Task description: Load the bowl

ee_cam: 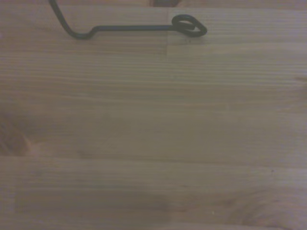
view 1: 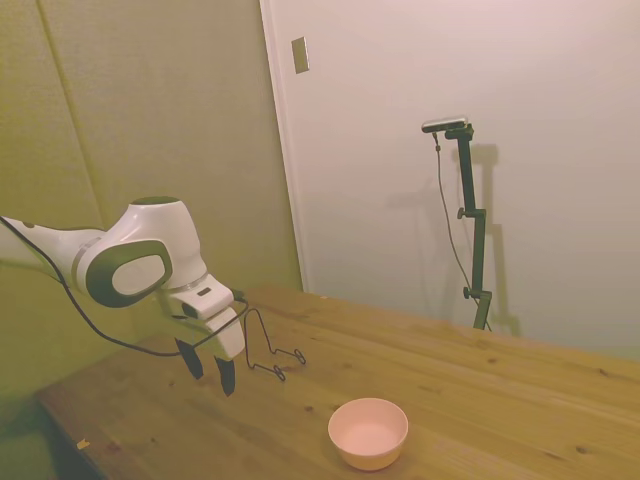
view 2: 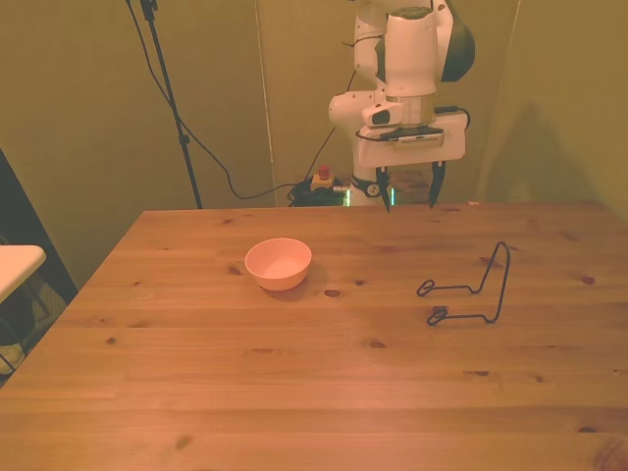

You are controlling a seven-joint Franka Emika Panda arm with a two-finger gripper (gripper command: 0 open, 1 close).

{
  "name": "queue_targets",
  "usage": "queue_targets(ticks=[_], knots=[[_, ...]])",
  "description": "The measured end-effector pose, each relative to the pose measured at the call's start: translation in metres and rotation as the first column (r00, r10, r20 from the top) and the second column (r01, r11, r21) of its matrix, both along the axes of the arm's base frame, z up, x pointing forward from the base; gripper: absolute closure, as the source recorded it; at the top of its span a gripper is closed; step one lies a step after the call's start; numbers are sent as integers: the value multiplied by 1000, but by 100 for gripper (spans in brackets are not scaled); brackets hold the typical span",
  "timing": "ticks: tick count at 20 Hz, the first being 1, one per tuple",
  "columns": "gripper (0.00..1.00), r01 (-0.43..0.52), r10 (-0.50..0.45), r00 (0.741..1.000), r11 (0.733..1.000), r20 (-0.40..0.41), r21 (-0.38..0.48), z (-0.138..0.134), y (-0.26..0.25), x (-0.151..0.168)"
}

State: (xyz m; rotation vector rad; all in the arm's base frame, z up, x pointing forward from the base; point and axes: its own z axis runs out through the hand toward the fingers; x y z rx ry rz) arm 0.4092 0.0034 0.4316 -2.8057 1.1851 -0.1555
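Observation:
A small pale pink bowl (view 2: 279,263) sits upright and empty on the wooden table (view 2: 294,392), left of centre in the front view; it is also near the table's front in the side view (view 1: 368,432). My gripper (view 2: 410,189) hangs above the far part of the table, fingers pointing down and spread apart with nothing between them (view 1: 208,368). It is well apart from the bowl, toward the front view's right. The wrist view shows bare wood and no bowl.
A thin black wire rack (view 2: 471,289) stands on the table at the front view's right, just beside the gripper in the side view (view 1: 270,350). One of its feet shows in the wrist view (ee_cam: 187,25). A pale surface edge (view 2: 15,263) juts in at the front view's left.

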Motion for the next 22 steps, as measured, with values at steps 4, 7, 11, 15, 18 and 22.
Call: queue_targets(ticks=[4, 7, 11, 15, 18, 22], knots=[[0, 24, -24, 999, 1000, 21, -5, 0, 0, 5], [0, 81, -78, 996, 996, 46, -43, -1, -10, 12], [0, 162, -157, 985, 985, 75, -66, 12, -50, 19], [0, 231, -224, 969, 971, 107, -58, 30, -97, 27], [0, 267, -260, 959, 962, 112, -54, 34, -134, 34], [0, 301, -293, 950, 951, 103, -68, 30, -170, 56]])
